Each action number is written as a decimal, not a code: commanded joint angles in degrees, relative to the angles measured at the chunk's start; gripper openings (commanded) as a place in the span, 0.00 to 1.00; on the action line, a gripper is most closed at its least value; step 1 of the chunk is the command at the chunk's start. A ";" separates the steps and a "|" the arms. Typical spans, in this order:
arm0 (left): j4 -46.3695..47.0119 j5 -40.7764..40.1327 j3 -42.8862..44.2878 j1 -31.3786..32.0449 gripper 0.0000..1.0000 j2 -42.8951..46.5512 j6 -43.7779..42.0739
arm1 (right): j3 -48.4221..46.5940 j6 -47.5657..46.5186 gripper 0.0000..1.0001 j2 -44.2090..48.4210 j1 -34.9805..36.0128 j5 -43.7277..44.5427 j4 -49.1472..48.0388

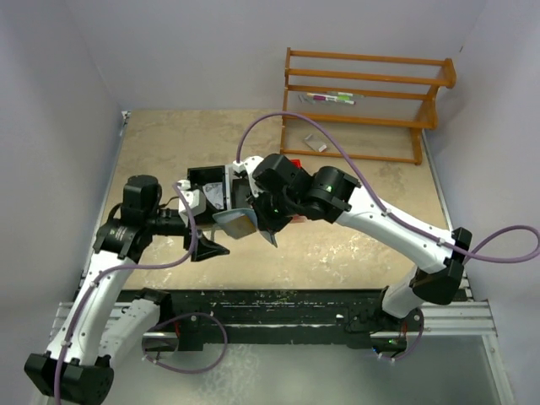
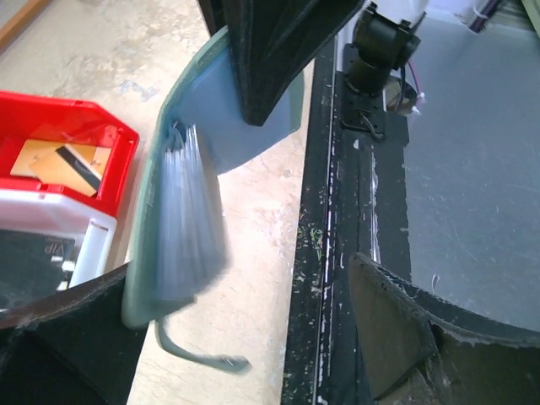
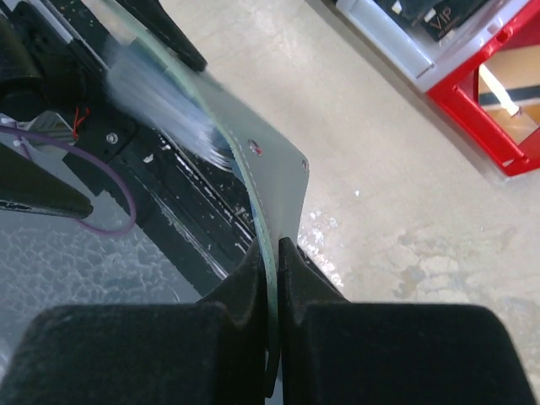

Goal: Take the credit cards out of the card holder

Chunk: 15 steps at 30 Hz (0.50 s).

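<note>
Two grippers meet above the near-middle of the table [image 1: 354,245]. Top view: the right gripper [image 1: 270,224] holds the card holder [image 1: 239,221] in the air, and the left gripper [image 1: 216,224] stands released, one finger on each side of it.

Left wrist view: the holder hangs open like a book, long axis up the frame, inner sleeves blurred. A red bin [image 2: 93,135] sits left.

Right wrist view: both fingers [image 3: 249,283] are clenched on one flap's edge, with bare tabletop to the right.

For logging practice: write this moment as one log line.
right fingers: shut on card holder | left fingers: open, nearby | cards: in holder, blurred
</note>
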<state>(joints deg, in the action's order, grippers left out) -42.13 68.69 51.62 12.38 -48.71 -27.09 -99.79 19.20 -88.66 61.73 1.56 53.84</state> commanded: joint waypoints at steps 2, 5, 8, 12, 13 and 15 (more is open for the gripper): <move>13.76 -2.77 -3.10 -0.29 0.92 0.63 18.48 | -6.78 3.68 0.00 0.12 -0.30 2.36 6.46; 19.37 -0.94 -4.75 -0.34 0.92 0.21 23.60 | -7.30 3.51 0.00 0.22 -0.29 -0.03 5.66; 22.61 2.08 -4.99 -0.33 0.92 -1.61 25.82 | -6.06 2.63 0.00 1.25 -0.63 -5.10 2.87; 23.04 3.65 -3.61 -0.26 0.91 -4.16 26.13 | -4.58 2.47 0.00 2.90 -3.21 -11.48 0.07; 23.89 4.10 -3.59 -0.31 0.90 -4.41 26.94 | -4.13 2.34 0.00 3.38 -3.95 -13.25 -0.82; 26.38 4.85 -3.95 -0.34 0.88 -4.42 29.72 | -2.91 1.94 0.00 4.56 -5.28 -17.42 -3.14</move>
<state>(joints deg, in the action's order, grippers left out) -22.61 69.49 46.59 12.38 -53.08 -2.83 -103.59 21.32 -88.82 59.07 -6.28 57.06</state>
